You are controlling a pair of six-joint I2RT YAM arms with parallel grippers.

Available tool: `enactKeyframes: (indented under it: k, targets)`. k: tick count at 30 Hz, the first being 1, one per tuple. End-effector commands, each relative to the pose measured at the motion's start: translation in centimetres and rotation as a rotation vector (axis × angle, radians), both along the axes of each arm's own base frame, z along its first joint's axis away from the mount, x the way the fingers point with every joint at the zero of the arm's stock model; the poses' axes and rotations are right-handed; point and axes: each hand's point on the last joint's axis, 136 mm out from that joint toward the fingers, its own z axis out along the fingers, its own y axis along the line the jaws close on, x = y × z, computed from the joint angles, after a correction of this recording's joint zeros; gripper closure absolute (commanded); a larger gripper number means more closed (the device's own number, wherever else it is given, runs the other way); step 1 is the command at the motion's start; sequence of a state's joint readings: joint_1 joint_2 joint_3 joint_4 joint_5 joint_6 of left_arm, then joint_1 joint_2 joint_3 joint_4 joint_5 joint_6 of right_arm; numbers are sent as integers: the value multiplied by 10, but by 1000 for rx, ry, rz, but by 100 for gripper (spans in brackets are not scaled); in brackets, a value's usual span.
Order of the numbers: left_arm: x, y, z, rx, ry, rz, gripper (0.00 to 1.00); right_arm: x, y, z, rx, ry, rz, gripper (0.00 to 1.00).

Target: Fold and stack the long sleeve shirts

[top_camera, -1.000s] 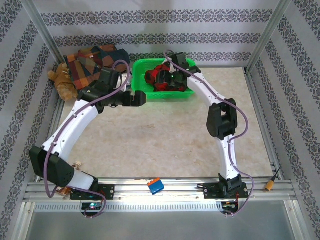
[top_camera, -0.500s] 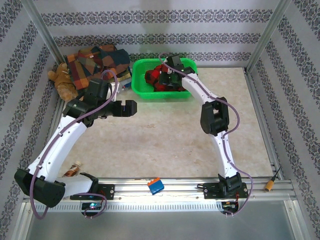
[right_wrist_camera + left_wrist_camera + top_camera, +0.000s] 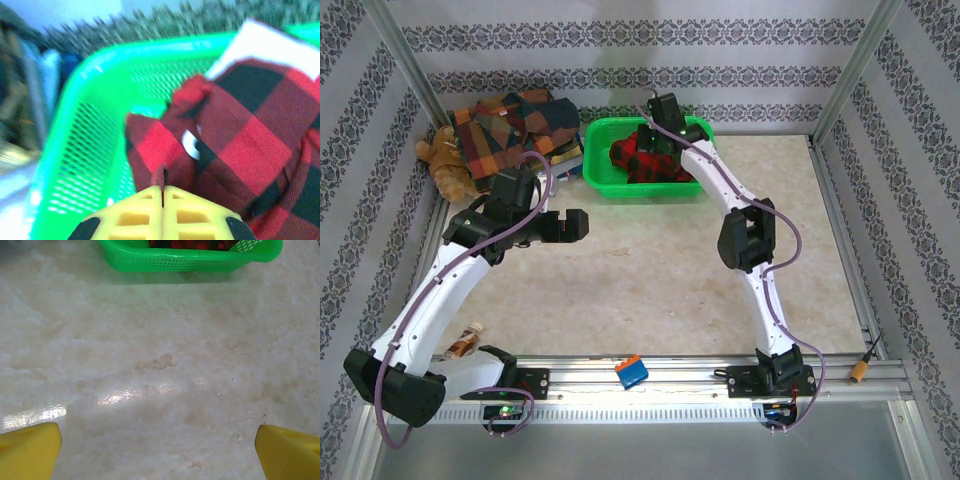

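A red-and-black check shirt [image 3: 642,160] lies crumpled in the green basket [image 3: 595,172] at the back of the table. My right gripper [image 3: 163,189] is shut on a pinched fold of that shirt [image 3: 235,130], over the basket's [image 3: 95,150] left half. Folded patchwork plaid shirts [image 3: 510,122] in orange, brown, green and navy sit stacked at the back left. My left gripper [image 3: 576,224] hovers open over bare table in front of the basket's left corner, its yellow fingertips [image 3: 29,452] wide apart with nothing between them.
A brown teddy bear [image 3: 445,160] lies left of the plaid stack, against the wall. The basket's front wall [image 3: 190,259] is just ahead of the left gripper. A blue-and-orange object [image 3: 631,371] and a small bottle [image 3: 463,342] sit near the front rail.
The right gripper has closed onto the red-and-black shirt in the basket. The left arm has drawn back from the basket's left corner toward the near left, still open.
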State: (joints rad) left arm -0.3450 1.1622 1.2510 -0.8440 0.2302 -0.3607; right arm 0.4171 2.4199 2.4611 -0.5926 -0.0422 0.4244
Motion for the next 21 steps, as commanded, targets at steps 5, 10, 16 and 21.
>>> enactKeyframes:
  k: [5, 10, 16, 21]
  targets:
    - [32, -6, 28, -106, -104, 36, 1, -54, 15, 292, 503, -503, 135, 100]
    - [72, -12, 78, -280, -194, 53, 1, -103, -14, 397, 861, -606, 195, 100]
    - [106, -35, 112, -494, -265, -5, 0, -207, -31, 477, 935, -684, 375, 100]
    - [135, -66, 89, -675, -174, -18, 0, -272, -42, 500, 906, -679, 460, 100]
